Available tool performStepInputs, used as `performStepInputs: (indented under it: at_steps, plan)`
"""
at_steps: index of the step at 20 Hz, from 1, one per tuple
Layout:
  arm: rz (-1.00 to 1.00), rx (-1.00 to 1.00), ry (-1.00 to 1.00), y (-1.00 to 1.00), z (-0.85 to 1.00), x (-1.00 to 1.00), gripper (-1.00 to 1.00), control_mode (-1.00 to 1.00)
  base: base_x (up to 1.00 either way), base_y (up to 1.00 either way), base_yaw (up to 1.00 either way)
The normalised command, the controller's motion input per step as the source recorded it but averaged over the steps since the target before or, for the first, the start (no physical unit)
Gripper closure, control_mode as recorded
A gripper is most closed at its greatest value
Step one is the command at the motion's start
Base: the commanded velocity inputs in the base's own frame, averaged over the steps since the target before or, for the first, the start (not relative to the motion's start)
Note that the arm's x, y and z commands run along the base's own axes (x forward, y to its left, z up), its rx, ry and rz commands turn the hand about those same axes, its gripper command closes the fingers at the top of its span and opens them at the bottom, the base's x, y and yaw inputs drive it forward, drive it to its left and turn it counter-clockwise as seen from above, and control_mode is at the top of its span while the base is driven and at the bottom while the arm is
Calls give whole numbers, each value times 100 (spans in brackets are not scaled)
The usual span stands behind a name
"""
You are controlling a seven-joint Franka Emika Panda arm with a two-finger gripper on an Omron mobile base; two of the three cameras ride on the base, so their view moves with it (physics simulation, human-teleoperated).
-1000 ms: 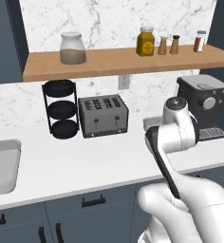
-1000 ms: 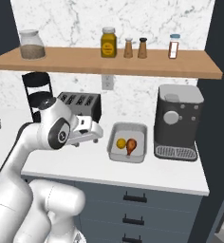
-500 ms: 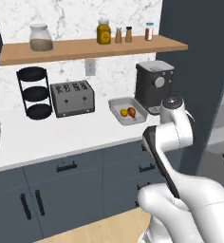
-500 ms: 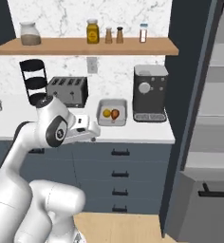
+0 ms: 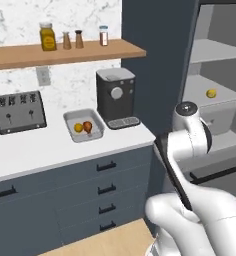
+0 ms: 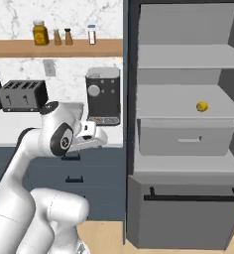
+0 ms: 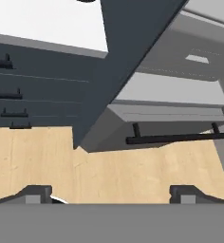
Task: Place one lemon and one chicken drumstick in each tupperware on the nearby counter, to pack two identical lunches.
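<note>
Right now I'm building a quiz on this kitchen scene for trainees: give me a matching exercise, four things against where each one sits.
Things:
1. lemon
2. tupperware
3. amber jar
4. coffee machine

Places:
A. on the wooden wall shelf
B. on the counter, at its end next to the tall open unit
C. on a shelf inside the tall open unit
D. on the counter, between the toaster and the coffee machine

Pairs: 1-C, 2-D, 3-A, 4-B
</note>
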Motion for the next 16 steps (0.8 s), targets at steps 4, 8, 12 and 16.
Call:
performStepInputs:
  at_steps: [4,8,12,16]
  plan:
    - [0,0,0,0,0,0,-100,100,33,-84,21]
    - [0,0,0,0,0,0,-100,100,-1,-85,12]
    - [0,0,0,0,0,0,-100,100,1,-88,5]
    - [0,0,0,0,0,0,-100,100,75,-51,0]
